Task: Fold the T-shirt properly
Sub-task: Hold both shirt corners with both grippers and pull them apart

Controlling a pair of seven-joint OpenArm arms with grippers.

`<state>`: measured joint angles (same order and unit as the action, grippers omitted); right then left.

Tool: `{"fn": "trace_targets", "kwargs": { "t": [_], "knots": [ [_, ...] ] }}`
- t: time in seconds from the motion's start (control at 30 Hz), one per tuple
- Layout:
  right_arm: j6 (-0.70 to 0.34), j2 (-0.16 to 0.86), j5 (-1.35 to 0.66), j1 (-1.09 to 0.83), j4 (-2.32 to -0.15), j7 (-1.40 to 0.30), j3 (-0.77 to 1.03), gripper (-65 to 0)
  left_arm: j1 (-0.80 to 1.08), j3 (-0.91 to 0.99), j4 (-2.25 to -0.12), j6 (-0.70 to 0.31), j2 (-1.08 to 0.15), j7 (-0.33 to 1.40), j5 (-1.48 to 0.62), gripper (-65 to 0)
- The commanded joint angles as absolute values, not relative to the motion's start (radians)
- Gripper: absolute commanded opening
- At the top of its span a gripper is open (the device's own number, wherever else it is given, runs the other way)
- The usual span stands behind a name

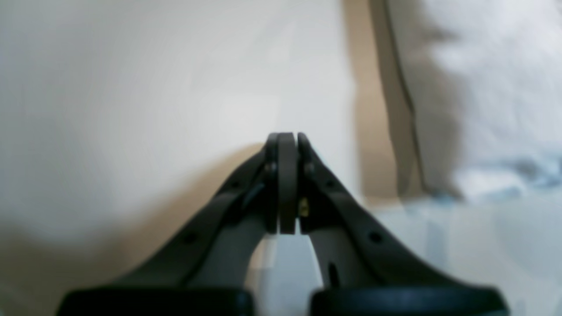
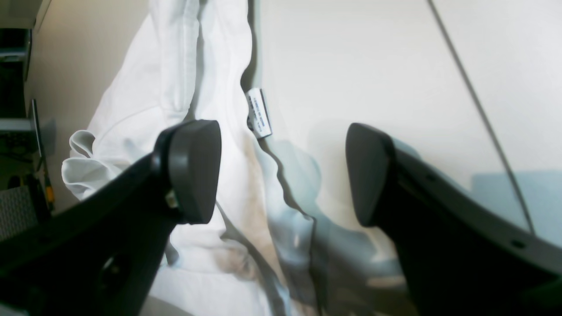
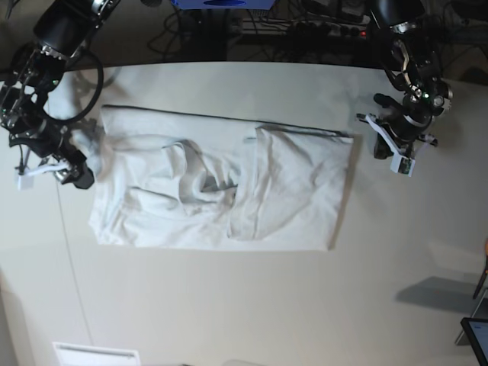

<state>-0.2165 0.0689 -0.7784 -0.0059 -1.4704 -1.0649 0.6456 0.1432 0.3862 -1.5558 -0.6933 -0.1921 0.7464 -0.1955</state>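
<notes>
Left hand [image 1: 287, 184] hovers clenched beside the T-shirt [image 3: 221, 187]; right hand [image 2: 281, 175] hangs released over its edge.

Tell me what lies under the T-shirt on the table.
The T-shirt lies partly folded and rumpled on the pale table, which shows bare all around it. Whatever may sit beneath the folded fabric is covered, so it cannot be seen. No bulge suggests a hidden object.

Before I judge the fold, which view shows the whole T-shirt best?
The base view: the T-shirt lies fully visible, partly folded. The right wrist view shows only one edge with its label; the left wrist view shows mostly bare table, with blurred white fabric at its right edge.
</notes>
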Motion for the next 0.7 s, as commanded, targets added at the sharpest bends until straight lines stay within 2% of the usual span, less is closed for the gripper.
{"fn": "trace_targets", "kwargs": {
  "t": [0.0,0.23,0.6,0.67],
  "knots": [
    [-0.216,0.081,-0.769,-0.002,-1.483,-1.072,0.648,-22.3,0.14,0.392,-1.531,-0.698,-0.208,0.777,-0.208,-65.0],
    [-0.216,0.094,-0.769,-0.004,-1.484,-1.073,0.648,-22.3,0.131,0.383,-1.377,-0.698,-0.303,0.779,-0.463,-65.0],
    [-0.216,0.101,-0.769,-0.004,-1.483,-1.073,0.645,-22.3,0.131,0.381,-1.339,-0.698,-0.337,0.785,-0.611,-65.0],
    [-0.216,0.102,-0.768,-0.004,-1.483,-1.073,0.645,-22.3,0.12,0.383,-1.336,-0.698,-0.337,0.845,-0.639,-65.0]
  ]
}}
